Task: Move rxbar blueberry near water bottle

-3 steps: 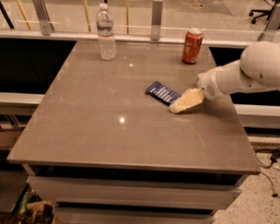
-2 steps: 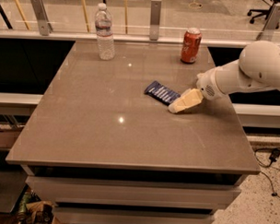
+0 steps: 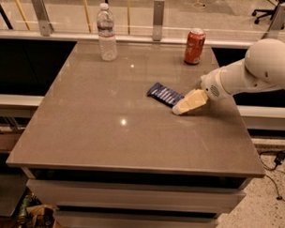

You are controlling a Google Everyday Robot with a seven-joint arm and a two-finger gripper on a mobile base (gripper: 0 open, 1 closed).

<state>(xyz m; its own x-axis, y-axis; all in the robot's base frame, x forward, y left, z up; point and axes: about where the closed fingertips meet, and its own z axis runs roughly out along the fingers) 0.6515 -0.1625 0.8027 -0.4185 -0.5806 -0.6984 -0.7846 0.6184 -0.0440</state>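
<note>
The rxbar blueberry [image 3: 165,93], a flat navy-blue bar with pale lettering, lies on the brown table [image 3: 100,128] right of centre. My gripper [image 3: 179,109], cream-coloured, comes in from the right and rests low on the table, its tip touching or nearly touching the bar's right end. The water bottle [image 3: 107,33], clear and ribbed with a white cap, stands upright at the table's far left edge, well away from the bar.
A red soda can [image 3: 194,46] stands at the table's far right, behind my arm [image 3: 256,68]. A glass rail with metal posts runs behind the table. An office chair sits on the floor at the far right.
</note>
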